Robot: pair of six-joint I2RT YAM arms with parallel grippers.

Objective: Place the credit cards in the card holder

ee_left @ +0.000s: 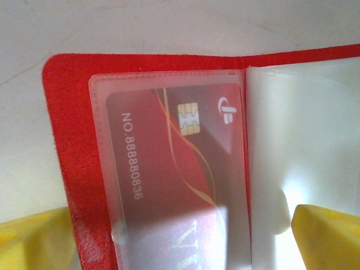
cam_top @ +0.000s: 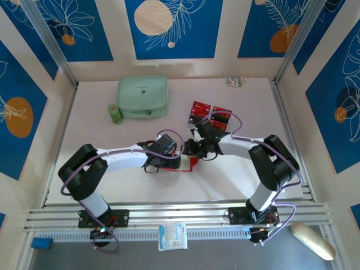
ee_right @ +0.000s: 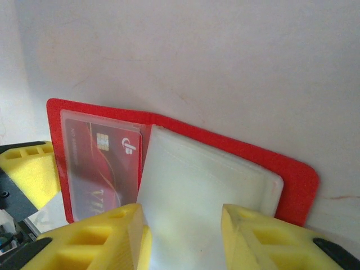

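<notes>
**Card holder** (ee_left: 67,140): red, lay open and flat on the white table (cam_top: 101,129), at centre between the two grippers. A red credit card (ee_left: 163,169) sat in its left clear sleeve, chip and number showing; the pale sleeves (ee_right: 197,191) were stacked on the right.

**Credit cards** (cam_top: 211,115): several loose ones lay on the table just beyond the holder.

**Left gripper** (ee_left: 180,242): arm reached in from the left, bent low over the holder. Yellow fingers (ee_left: 34,236) were spread wide, one at each side of the carded page.

**Right gripper** (ee_right: 183,236): arm folded inward from the right. Fingers (ee_right: 107,236) were apart with the sleeve stack between them; clamping could not be told.

**Mint-green zip case** (cam_top: 143,97): stood well apart, at the back, left of centre.
</notes>
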